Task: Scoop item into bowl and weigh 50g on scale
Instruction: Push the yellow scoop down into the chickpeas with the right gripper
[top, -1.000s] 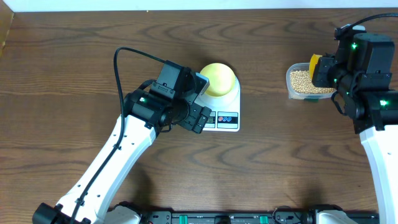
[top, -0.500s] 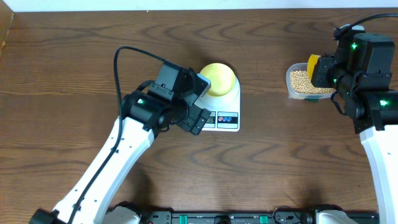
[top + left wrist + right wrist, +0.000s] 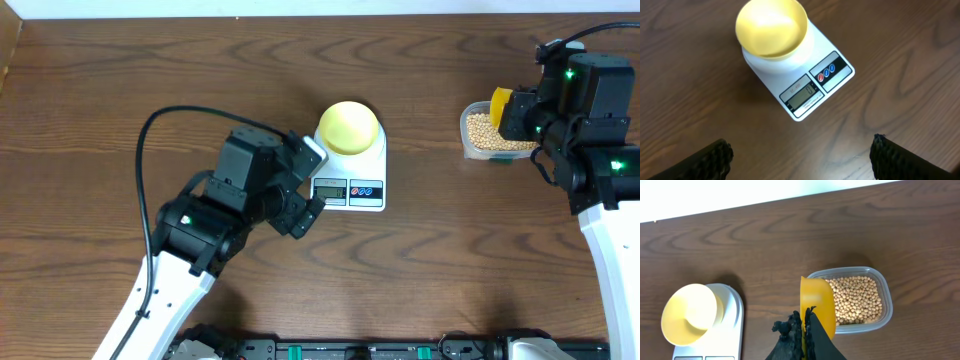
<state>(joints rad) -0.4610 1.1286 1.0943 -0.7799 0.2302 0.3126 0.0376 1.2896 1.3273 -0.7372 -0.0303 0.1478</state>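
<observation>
Empty bowl (image 3: 771, 27) on the scale (image 3: 810, 85), beans (image 3: 857, 300) over in the tub (image 3: 885, 305) — spill risk

Our right hand (image 3: 802, 330) is clamped on the yellow scoop (image 3: 816, 297) at the tub. The left hand (image 3: 801, 157) hangs by the scale, fingers wide apart, empty. Our worry is round beans rolling off on the carry across the worktop (image 3: 100, 120), or a heavy tip overshooting the weight. From these angles we can't tell if the scoop is loaded — and the display (image 3: 801, 95) is too small to read.

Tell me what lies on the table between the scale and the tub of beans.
Nothing: only bare wooden table separates the scale and the clear tub, as the overhead view shows and the right wrist view confirms.
</observation>
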